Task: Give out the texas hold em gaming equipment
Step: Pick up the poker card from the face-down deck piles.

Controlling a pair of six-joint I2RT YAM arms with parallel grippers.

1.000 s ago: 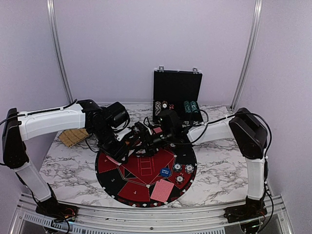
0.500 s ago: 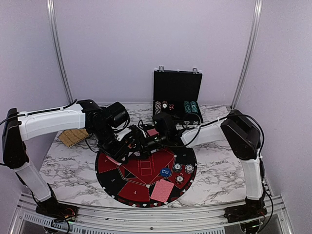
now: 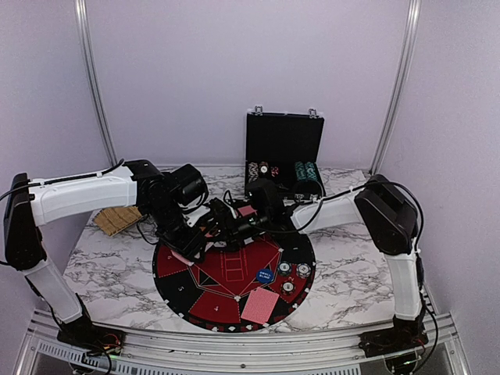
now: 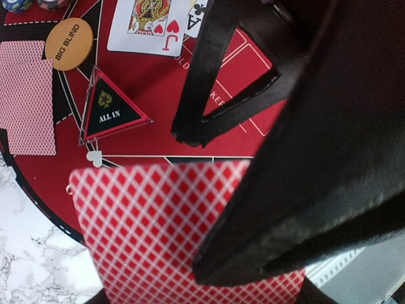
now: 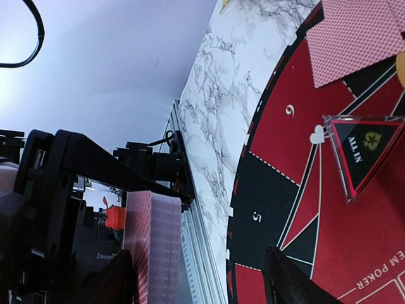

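Holding one deck (image 4: 183,234) — three chips (image 3: 284,269) down

Pale lilac walls (image 3: 234,62), marble table (image 3: 355,273)

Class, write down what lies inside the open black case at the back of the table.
Inside the case, two groups show: pale and reddish chips left, teal chips right. The right arm covers its near part.

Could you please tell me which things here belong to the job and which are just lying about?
Job: red-backed playing cards; round stripe-edged poker chips; orange round Big Blind disc; blue marker disc; black hinged case; round black-and-red numbered mat.
Lying about: tan ribbed board.
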